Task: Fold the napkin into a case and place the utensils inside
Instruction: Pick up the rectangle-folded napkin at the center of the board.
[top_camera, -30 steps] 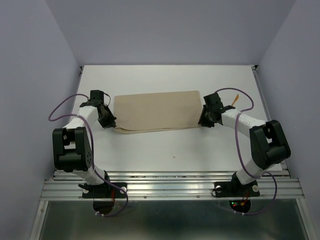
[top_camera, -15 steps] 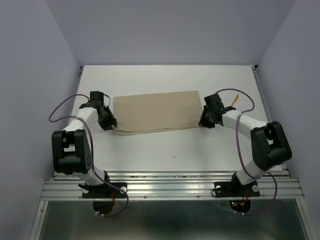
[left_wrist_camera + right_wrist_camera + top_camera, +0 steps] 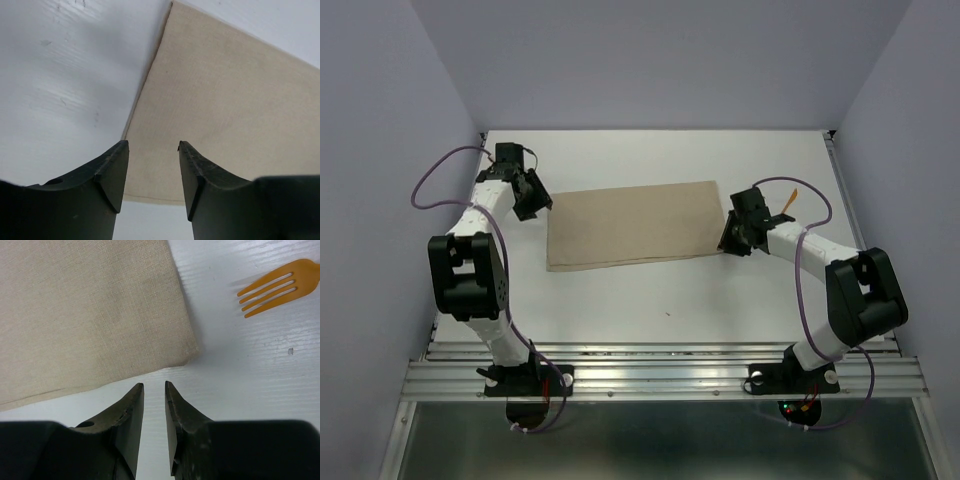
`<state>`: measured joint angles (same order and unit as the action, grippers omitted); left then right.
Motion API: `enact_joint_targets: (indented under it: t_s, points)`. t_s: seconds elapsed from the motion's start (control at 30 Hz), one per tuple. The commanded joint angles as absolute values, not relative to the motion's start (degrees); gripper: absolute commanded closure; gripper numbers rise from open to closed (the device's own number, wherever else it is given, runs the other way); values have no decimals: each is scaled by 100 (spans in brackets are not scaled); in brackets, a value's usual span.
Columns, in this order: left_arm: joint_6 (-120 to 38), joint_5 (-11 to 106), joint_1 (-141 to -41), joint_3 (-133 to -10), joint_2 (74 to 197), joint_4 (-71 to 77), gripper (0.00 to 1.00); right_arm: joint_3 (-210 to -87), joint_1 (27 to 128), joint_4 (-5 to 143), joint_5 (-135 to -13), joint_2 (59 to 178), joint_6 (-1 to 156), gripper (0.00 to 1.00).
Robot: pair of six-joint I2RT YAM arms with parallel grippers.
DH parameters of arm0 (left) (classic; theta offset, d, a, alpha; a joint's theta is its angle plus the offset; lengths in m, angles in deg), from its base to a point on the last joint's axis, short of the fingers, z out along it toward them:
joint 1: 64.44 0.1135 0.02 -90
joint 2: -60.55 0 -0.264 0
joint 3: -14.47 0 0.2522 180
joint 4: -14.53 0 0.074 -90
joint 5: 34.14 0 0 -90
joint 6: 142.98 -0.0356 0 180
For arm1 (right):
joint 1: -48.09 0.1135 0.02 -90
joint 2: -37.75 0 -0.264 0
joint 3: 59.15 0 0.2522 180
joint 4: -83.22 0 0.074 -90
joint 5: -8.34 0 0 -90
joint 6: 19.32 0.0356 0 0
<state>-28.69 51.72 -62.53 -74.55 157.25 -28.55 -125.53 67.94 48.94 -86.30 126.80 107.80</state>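
Observation:
The tan napkin [image 3: 632, 224] lies flat on the white table [image 3: 660, 290], folded into a wide oblong with a lower layer showing along its near edge. My left gripper [image 3: 533, 195] hovers at the cloth's far left corner, open and empty; in the left wrist view the napkin [image 3: 225, 100] lies under the left gripper [image 3: 153, 150]. My right gripper [image 3: 732, 240] is at the cloth's near right corner. In the right wrist view the right gripper [image 3: 154, 386] stands narrowly open over bare table, just off the napkin [image 3: 85, 310]. One orange fork [image 3: 280, 286] of the utensils lies right of the cloth.
The orange fork [image 3: 790, 197] sits just behind the right wrist, partly hidden by it. Purple cables loop off both arms. Lavender walls close in the table on the left, back and right. A metal rail [image 3: 660, 365] runs along the near edge.
My left gripper has opened, let go of the napkin's near left part and moved back to the far left corner. The cloth now lies flatter. The right arm has barely moved.

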Motion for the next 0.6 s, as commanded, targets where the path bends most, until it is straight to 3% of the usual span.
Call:
enact_joint_targets:
  t_s: [0.0, 0.3, 0.5, 0.57]
  points:
    - [-2943, 5287, -6268, -7724, 16354, -2850, 44, -12731, 6769, 5003, -8570, 12529, 10804, 71]
    - [-3189, 5059, -6286, -7365, 16962, -2604, 42, -12775, 6769, 4951, -8561, 12458, 10733, 71]
    - [-3154, 5024, -6294, -7180, 17093, -2489, 51, -12740, 6769, 4951, -8561, 12458, 10742, 71]
    - [-3154, 5015, -6312, -7180, 17199, -2498, 60, -12740, 6769, 4951, -8579, 12449, 10742, 71]
